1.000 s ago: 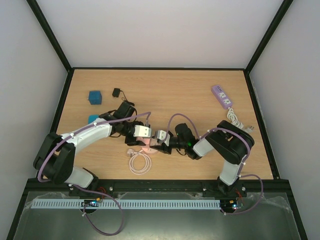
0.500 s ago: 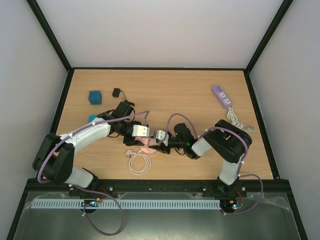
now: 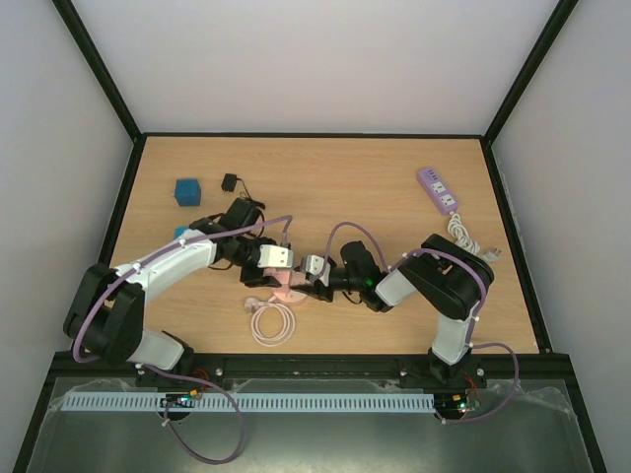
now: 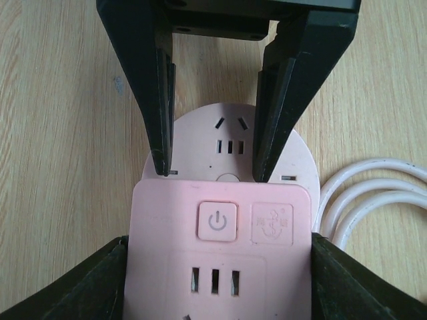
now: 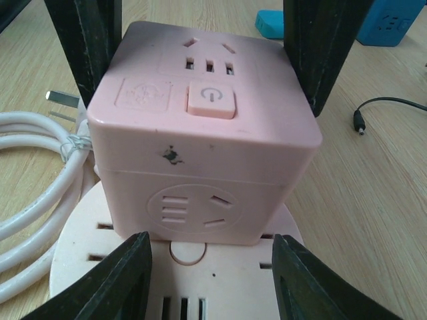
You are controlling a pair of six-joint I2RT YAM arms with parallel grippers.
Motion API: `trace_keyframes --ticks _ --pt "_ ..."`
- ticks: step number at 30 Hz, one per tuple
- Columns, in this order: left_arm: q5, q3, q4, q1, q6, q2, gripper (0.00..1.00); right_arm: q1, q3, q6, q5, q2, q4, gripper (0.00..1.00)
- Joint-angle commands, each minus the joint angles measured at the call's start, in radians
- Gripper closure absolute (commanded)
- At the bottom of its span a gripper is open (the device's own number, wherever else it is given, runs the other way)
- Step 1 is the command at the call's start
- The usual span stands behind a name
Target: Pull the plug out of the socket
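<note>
Overhead, we see the two arms meet near the middle front of the wooden table [image 3: 345,177], their wrists hiding nearly all of a small pink thing between them. Only the wrist cameras tell us what it is: a pink cube plug [image 5: 200,160] standing upright on a round socket [image 4: 230,127] of the same pink, which lies flat on the wood.

From the left wrist we find the left gripper [image 4: 219,243] about half open. Its fingers press against two opposite sides of the cube, so it has hold of the plug. The right wrist view adds the cube's front face and the seam where it meets the disc, which the left wrist view does not show.

The right gripper [image 5: 210,239] has its jaws set narrower, with the tips down over the top of the disc just in front of the cube. The disc is wider than the gap, and we can make out nothing clamped between them. A coiled white cable [image 4: 373,193] lies just beside the socket.

The top view gives us the rest of the table: a blue cube [image 3: 187,191] at the left, a black adapter [image 3: 229,182] near it, and a purple power strip [image 3: 437,190] well apart at the far right with its white cord [image 3: 468,236]. Plain pale walls [image 3: 296,59] and a black frame [image 3: 99,69] enclose the table.
</note>
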Motion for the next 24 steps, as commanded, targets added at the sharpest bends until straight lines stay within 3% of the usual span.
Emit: trace_keyframes --ticks 1,10,17,24 --pt "0.137 0.078 -0.037 0.012 -0.025 -0.046 0.5 0.003 -0.021 -0.043 0.066 0.054 -0.137 0.5" --pt "0.137 0.08 -0.033 0.019 -0.011 -0.049 0.51 0.023 -0.025 -0.084 0.072 0.055 -0.16 0.52" --pt "0.062 0.008 0.024 -0.013 0.019 -0.062 0.51 0.033 -0.025 -0.09 0.06 0.043 -0.171 0.52" --pt "0.042 -0.04 0.059 -0.017 0.023 -0.056 0.44 0.035 -0.02 -0.093 0.033 0.037 -0.196 0.51"
